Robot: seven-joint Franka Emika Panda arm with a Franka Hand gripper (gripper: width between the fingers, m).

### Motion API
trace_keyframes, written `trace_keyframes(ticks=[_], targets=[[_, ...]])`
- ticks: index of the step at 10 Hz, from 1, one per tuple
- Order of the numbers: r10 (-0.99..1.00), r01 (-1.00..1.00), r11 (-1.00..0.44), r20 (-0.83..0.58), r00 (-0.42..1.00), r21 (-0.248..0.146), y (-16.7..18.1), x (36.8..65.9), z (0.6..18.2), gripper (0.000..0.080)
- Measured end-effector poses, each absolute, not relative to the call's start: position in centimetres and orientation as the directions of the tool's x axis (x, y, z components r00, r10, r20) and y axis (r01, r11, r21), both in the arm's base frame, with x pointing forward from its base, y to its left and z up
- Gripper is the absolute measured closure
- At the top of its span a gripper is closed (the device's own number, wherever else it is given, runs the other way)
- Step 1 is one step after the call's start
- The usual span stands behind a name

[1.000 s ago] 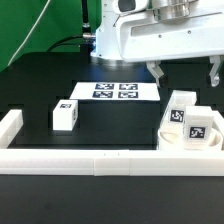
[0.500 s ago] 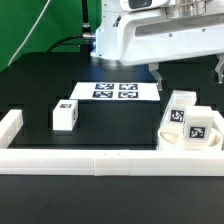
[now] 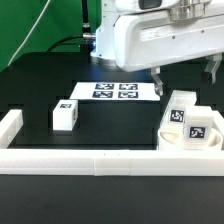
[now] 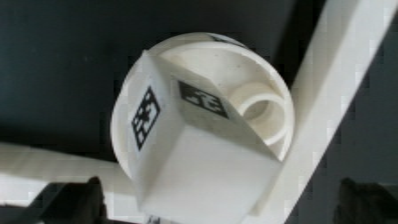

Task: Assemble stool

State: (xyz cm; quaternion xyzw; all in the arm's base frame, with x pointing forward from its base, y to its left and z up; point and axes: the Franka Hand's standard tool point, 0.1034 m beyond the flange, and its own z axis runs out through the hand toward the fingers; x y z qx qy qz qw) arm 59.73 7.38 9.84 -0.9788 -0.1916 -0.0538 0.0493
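The stool's lone leg (image 3: pixel 67 115) sits on the black table (image 3: pixel 110 125) toward the exterior view's left, well apart from the rest. It is short and blocky, so its long axis is hard to judge from here. One tagged face is turned up and another faces right.

The two other legs (image 3: pixel 197 127) stand close together at the exterior view's right, just beside the front border rail (image 3: pixel 100 162), with tagged faces toward the camera. A low rounded white shape at their foot looks like the seat (image 3: pixel 165 136) — most of it is hidden by the legs.

In the wrist view one leg fills the middle, its long axis running on a slant. Behind it curves a rounded white part with a round hollow, seemingly the seat's socket. Whether leg and seat touch cannot be told.

All the tags are black-and-white square patterns with no readable writing, and the marker board (image 3: pixel 113 91) carries four of the same kind.

The gripper (image 3: pixel 185 77) hangs over the table behind the right-hand pieces, fingers spread wide with nothing between them. The arm's body is cut off by the frame, and in the wrist view only the dark fingertips (image 4: pixel 71 195) show — blurred.
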Motion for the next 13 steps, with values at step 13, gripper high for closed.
trace_keyframes(ticks=[13], targets=[[0.86,0.862,-0.507,0.068,0.505,0.011,6.0,59.2,8.0,0.0168]])
